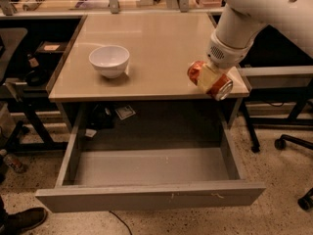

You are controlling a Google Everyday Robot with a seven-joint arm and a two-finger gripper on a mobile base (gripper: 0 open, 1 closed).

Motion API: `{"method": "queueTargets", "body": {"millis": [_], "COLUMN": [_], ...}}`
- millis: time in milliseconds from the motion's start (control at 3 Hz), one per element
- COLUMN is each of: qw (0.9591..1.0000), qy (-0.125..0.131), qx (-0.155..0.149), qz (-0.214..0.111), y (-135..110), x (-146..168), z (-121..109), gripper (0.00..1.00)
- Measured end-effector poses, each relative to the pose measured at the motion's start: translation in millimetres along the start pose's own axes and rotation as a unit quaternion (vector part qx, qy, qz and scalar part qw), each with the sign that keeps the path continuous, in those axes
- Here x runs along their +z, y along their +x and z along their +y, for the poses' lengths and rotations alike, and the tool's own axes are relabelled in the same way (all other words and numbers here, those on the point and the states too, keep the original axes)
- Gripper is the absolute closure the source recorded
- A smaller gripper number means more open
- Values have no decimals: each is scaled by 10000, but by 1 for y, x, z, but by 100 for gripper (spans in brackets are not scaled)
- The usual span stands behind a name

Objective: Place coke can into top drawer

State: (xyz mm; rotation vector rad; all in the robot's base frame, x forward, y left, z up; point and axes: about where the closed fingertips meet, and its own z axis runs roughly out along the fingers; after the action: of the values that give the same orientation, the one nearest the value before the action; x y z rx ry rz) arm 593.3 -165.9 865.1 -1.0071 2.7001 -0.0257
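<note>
Right at the front right corner of the tabletop (161, 38), your gripper (209, 79) hung at the end of the white arm (254, 9), which came down from the upper right. Its jaws were clamped on the coke can (197, 71), pressing across its middle. The can was tipped on a slant. Its red-orange body pointed back toward the middle of the tabletop, and its silver end faced down and to the right. That silver end reached out past the front edge, so the can sat partly over the tabletop and partly over the gap in front of it. You could not tell from this view whether the can touched the surface or was held just above it.

Below the front edge, the top drawer (151, 196) stood pulled well out, with its flat front panel nearest the camera and its grey floor open to view. The can was not in it; it sat higher up, above the drawer's back right part.

The white bowl (109, 60) stood upright on the left half of the tabletop. It was closer to the front edge than the back edge and well apart from the can and the gripper.

On the floor beyond the right edge, a wheeled chair base (293, 141) showed. A dark shoe (22, 219) sat at the bottom left, near the drawer's left front corner.
</note>
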Motion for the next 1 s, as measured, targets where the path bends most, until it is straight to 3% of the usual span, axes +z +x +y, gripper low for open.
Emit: {"method": "queueTargets", "body": {"millis": [333, 667, 1000], "qw": [9999, 9998, 9994], "qy": [71, -26, -296], "qx": [-64, -93, -148], "qz": [-114, -179, -125], "y": [-6, 3, 19], "x": [-6, -12, -7], "z": [-2, 15, 48], "gripper": [100, 100, 100]}}
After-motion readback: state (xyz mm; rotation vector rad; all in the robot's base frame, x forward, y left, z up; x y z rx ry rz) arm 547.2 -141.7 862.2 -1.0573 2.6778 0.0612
